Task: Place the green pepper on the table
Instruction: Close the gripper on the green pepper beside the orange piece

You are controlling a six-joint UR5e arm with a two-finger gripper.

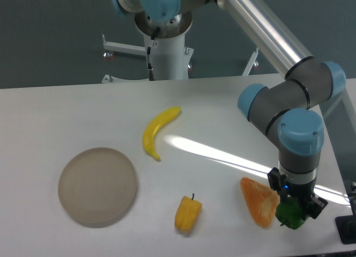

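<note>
The hand (293,208) pointed straight down, its fingers clamped on the pepper (290,213), which sat directly under it, low over the counter (222,112) or already touching; which could not be told. An orange wedge (258,202) lay just beside the hand. No writing or brand was readable.

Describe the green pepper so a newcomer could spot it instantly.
Start at the white table and go to its front right corner, where the arm's gripper points down. The green pepper sits in that gripper, right beside an orange wedge-shaped piece. It is the only dark green, glossy thing here; the yellow pepper lies further left.
</note>
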